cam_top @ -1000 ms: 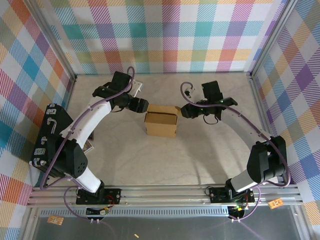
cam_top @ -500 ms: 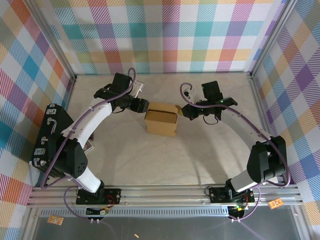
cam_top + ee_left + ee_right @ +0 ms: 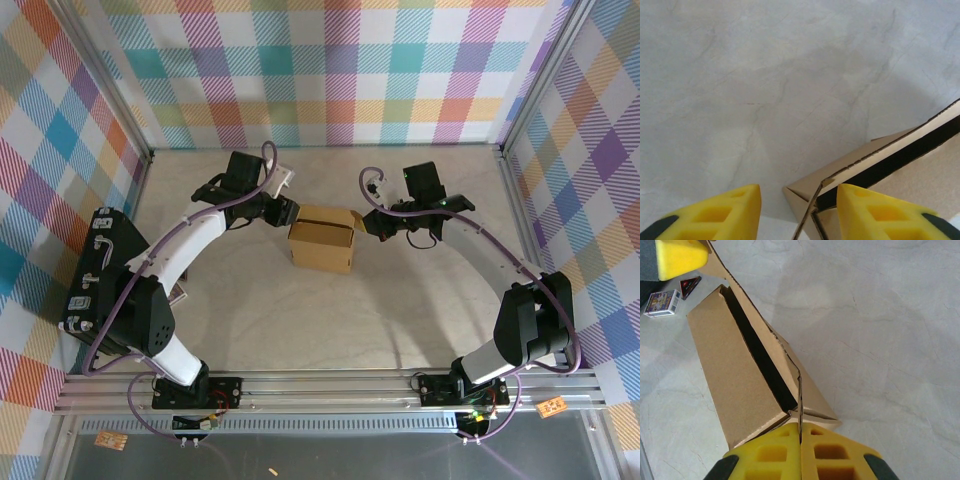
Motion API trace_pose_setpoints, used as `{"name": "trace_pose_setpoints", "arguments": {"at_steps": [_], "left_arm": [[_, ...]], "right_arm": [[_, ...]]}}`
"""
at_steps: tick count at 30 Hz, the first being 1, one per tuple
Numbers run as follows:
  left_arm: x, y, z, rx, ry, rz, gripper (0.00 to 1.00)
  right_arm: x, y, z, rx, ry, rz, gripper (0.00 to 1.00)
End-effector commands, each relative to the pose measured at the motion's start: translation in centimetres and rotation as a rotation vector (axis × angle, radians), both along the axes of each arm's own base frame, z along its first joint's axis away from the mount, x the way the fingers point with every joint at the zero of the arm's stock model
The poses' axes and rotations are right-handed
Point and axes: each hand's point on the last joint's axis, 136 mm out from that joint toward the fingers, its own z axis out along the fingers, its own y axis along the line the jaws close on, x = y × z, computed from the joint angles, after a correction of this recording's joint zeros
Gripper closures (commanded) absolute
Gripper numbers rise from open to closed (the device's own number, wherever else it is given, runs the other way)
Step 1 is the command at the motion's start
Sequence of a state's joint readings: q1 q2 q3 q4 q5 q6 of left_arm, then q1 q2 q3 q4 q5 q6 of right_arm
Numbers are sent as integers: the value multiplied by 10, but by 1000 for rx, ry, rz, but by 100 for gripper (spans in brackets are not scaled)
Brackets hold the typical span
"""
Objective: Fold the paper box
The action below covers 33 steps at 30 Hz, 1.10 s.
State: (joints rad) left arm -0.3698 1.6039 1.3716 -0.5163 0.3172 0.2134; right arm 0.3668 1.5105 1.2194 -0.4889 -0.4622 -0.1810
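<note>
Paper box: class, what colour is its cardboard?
Plain brown; the paper box shows best in the right wrist view.

Overhead view: a fixed camera high above and behind the arm bases (image 3: 195,388) faces down and forward. It takes in the whole surface (image 3: 300,320), the plaid walls (image 3: 330,70) and both arms reaching toward the paper box (image 3: 322,242) at mid-frame.

Left wrist view: very close, looking down past the left end effector (image 3: 799,205) at the marbled surface, with one corner of the box at lower right.

Right wrist view: also close, looking from the right end effector (image 3: 800,440) at the bottom edge along the length of the box.

All three views share the box. The right wrist view also catches a yellow finger (image 3: 680,257) of the left end effector at top left.
</note>
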Motion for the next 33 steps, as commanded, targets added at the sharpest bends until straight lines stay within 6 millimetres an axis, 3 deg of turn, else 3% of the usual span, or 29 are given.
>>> {"name": "trace_pose_setpoints", "arguments": {"at_steps": [1,6,17,23,29,33], "left_arm": [[-8,-7,18,-52,-28,-31,61],[-12,-9,14,-41,-3,-16,78],[-24,-15,9,-47,13,119,100],[-38,-12,3,-42,9,204,100],[-45,1,4,-89,-18,332,100],[-49,-2,2,-151,-9,365,100]], "right_arm": [[-1,6,11,15,-22,37,93],[0,7,14,23,-18,29,94],[0,24,3,-57,-3,-33,97],[3,31,-8,-104,60,-171,95],[1,40,-7,-94,100,-278,95],[-2,46,-7,-85,111,-319,96]]}}
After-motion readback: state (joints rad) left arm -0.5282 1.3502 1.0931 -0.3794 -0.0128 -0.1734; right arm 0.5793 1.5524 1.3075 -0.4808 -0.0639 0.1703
